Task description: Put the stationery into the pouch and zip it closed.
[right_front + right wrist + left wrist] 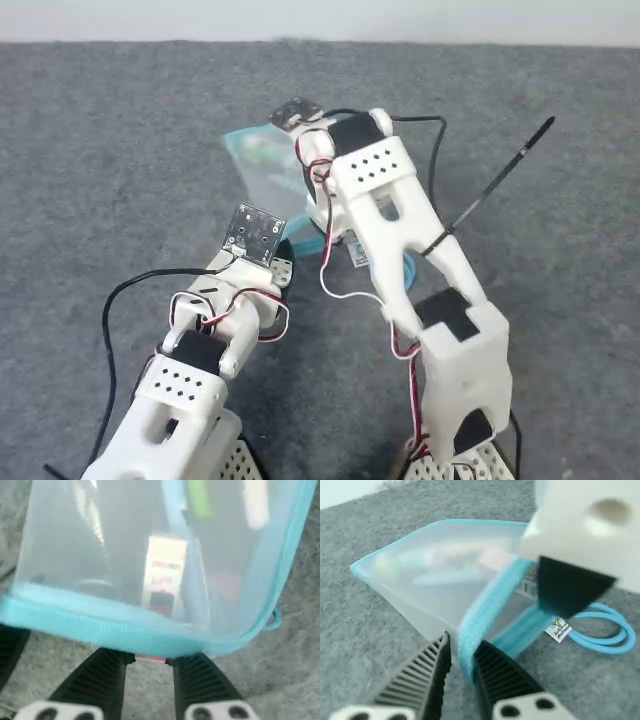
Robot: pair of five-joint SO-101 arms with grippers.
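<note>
Starting left of the pouch [435, 575]: see the left pincer [461, 647] clenched on the blue zip band [490, 600] at the pouch's near corner. From that grip, trace the band's long axis across the pouch mouth, away toward the right pincer [150, 656]. Inside the pouch, make out the stationery [445, 562] through the translucent wall, blurred. At the pouch's far blue edge, find the right pincer pressed close; nearly shut, but cannot tell whether clenching or releasing. Just beside the pouch, on the grey worktop [100, 150], spot a blue cord loop [605, 630]. Probably zipping next: calls for a pull straight along the band, with the left grip anchoring its end.
</note>
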